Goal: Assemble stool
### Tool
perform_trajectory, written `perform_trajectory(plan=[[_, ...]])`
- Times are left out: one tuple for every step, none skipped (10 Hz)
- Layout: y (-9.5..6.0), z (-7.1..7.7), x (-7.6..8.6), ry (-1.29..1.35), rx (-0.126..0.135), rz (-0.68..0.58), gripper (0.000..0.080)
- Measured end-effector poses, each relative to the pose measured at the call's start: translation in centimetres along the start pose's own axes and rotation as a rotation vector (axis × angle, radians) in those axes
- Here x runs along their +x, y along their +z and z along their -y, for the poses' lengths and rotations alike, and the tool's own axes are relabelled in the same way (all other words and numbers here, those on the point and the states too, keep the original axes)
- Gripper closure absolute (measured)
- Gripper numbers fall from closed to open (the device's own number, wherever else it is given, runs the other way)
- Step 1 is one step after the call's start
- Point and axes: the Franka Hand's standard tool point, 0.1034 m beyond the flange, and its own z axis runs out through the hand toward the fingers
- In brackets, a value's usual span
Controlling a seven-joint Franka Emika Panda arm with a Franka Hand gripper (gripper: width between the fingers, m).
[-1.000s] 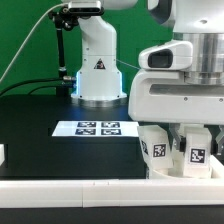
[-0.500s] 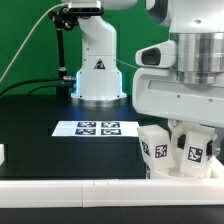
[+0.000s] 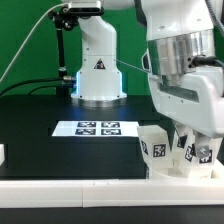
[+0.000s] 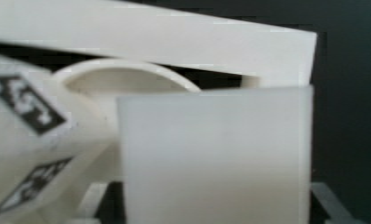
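Observation:
My gripper is low at the exterior view's right, in a cluster of white stool parts by the front border bar. In the wrist view a plain white blocky leg fills the space between my fingers, and my gripper looks shut on it. One tagged stool part stands just left of the gripper and another shows at its right. In the wrist view a rounded white part with black-and-white tags lies close beside the held leg. I cannot make out the round seat as a whole.
The marker board lies flat on the black table in the middle. The robot base stands behind it. A long white border bar runs along the front edge and also crosses the wrist view. A small white piece sits at the far left.
The arm's wrist has turned about its own axis, with the gripper still pointing nearly straight down. The tagged part left of the gripper has hardly shifted, but the one in the gripper has turned.

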Motion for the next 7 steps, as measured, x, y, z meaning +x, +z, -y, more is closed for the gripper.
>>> perform_trajectory(plan=[[0.0,0.0,0.0,-0.001,-0.001,0.0,0.0394],[0.1,0.0,0.0,-0.012,-0.001,0.0,0.0394],[0.1,0.0,0.0,-0.033,-0.002,0.0,0.0227],[0.0,0.0,0.0,-0.035,-0.001,0.0,0.0166],[-0.9,0.4,-0.5,-0.181,-0.002,-0.002,0.0155],[-1.7,0.7,-0.8,-0.372,0.004,0.0,0.0155],[-2.8,0.9,-1.9,-0.543,0.003,-0.007,0.0151]])
